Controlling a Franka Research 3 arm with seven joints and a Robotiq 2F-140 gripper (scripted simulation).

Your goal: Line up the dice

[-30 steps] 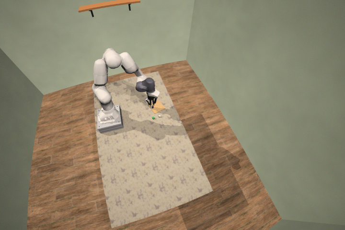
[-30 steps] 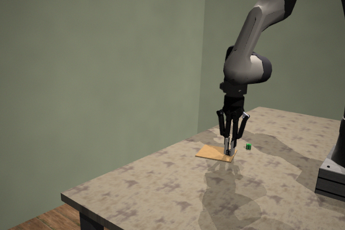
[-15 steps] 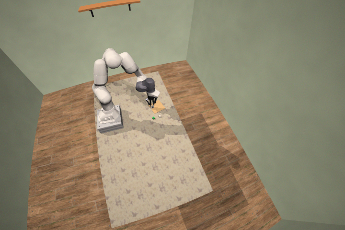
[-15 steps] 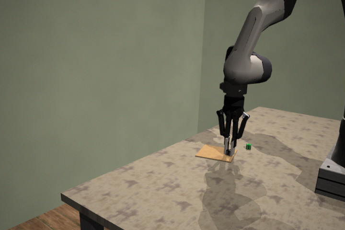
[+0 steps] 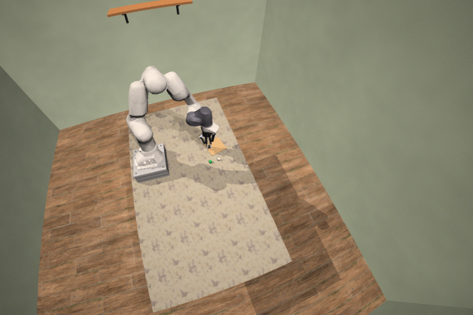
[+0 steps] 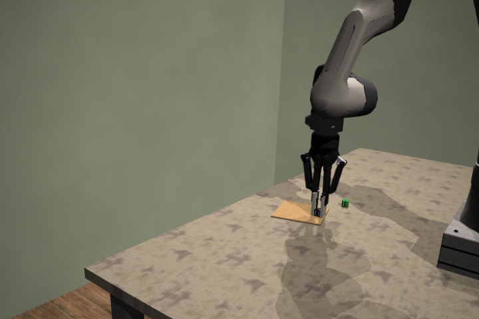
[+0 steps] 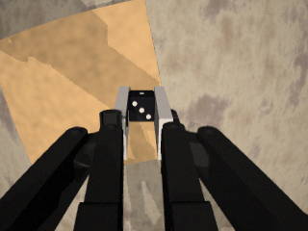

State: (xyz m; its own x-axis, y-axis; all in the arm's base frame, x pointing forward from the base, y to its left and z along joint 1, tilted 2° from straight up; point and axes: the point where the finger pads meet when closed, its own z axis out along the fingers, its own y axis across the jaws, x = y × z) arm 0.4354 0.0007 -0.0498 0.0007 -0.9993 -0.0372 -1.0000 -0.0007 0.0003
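Note:
My gripper (image 5: 209,146) (image 6: 318,212) (image 7: 141,102) points down and is shut on the black die (image 6: 317,212) (image 7: 141,106), with a finger against each side. Its upper face shows three pips in the wrist view. The die is over the orange mat (image 5: 217,147) (image 6: 291,211) (image 7: 48,96), near the corner on the robot base's side, on or very close to its surface. The green die (image 5: 209,161) (image 6: 344,203) and the white die (image 5: 218,159) lie off the mat on the table, close to each other. The white die does not show in the exterior view.
The robot's base (image 5: 150,167) (image 6: 466,240) stands on the patterned table (image 5: 203,222) (image 6: 209,263). The mat lies turned at an angle, with a table edge beyond it. A wall shelf (image 5: 150,7) is far off behind the arm.

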